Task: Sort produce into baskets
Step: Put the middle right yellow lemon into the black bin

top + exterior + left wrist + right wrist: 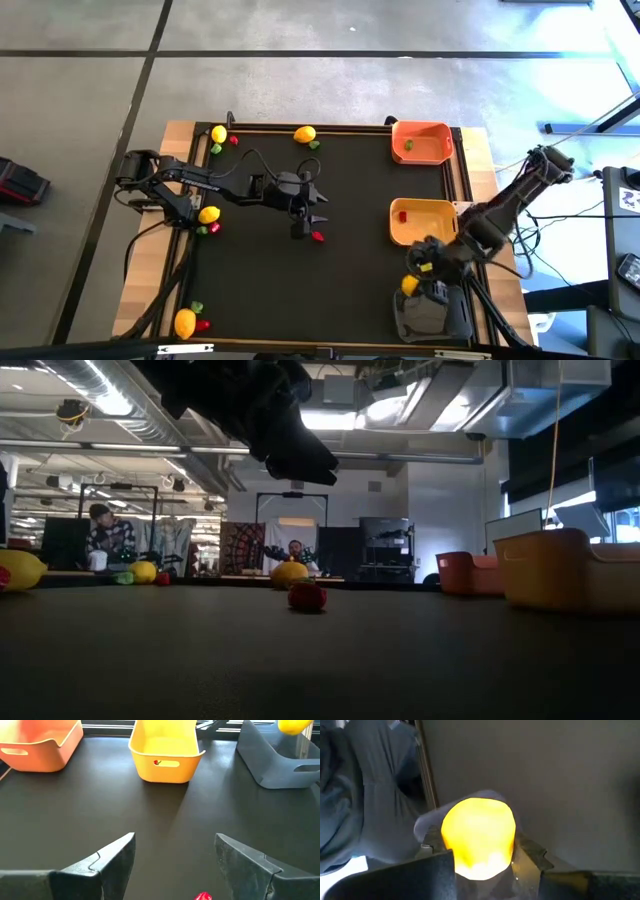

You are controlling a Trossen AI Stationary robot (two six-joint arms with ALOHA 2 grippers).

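Note:
My left gripper is open above the middle of the black mat. A small red piece lies on the mat just below it, and in the left wrist view the piece shows between my open fingers. My right gripper is shut on a yellow lemon over the left rim of the dark grey basket. The orange basket holds a green piece. The yellow basket holds a red piece. My right gripper pinches the lemon's two sides between its two fingers. The lemon's rounded end stands out past the fingertips. It is lifted clear, above the grey basket's wall.
Lemons with small red and green pieces lie at the mat's far left, far middle, left and near-left corner. The three baskets line the right edge. People sit in the room beyond the table.

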